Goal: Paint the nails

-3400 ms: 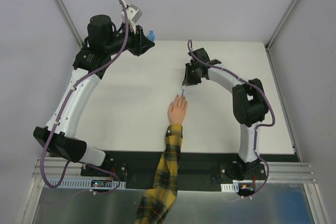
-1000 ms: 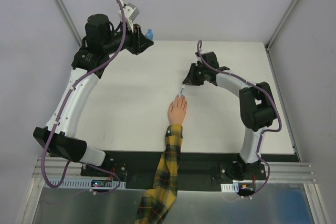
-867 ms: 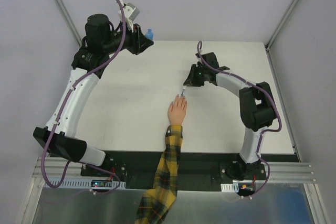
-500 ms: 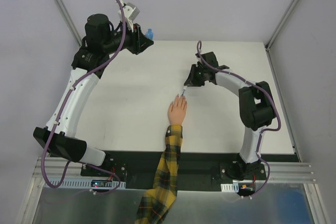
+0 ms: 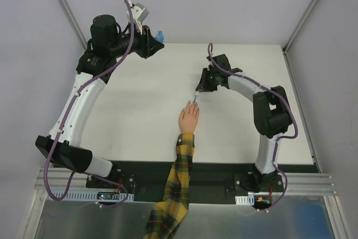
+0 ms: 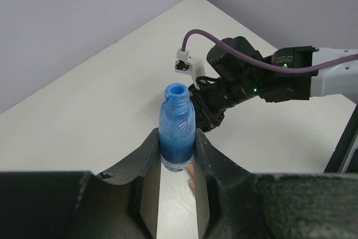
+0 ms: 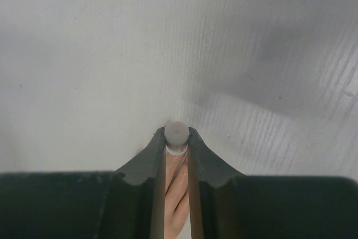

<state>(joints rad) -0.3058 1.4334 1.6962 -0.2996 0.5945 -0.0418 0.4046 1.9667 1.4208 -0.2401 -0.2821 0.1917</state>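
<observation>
A small peach hand [image 5: 189, 118] with a yellow-black plaid sleeve [image 5: 174, 188] lies on the white table, fingers pointing away. Its nails are too small to make out in the top view. My right gripper [image 5: 199, 89] is shut on the white cap with its thin brush [image 5: 194, 98], which points down at the fingertips. In the right wrist view the cap [image 7: 177, 134] sits between the jaws, the peach fingers [image 7: 175, 194] below it. My left gripper [image 5: 156, 42] is shut on the open blue bottle [image 6: 177, 127] at the table's far left edge, held upright above it.
The white table [image 5: 140, 110] has grey walls on three sides, with metal posts at the back corners. The right arm's links [image 5: 268, 110] curve over the table's right half. The left arm [image 5: 84, 93] runs along the left edge.
My right gripper has made small shifts above the fingertips, keeping the brush at the nails. The left gripper and bottle have stayed in place over the last second.
</observation>
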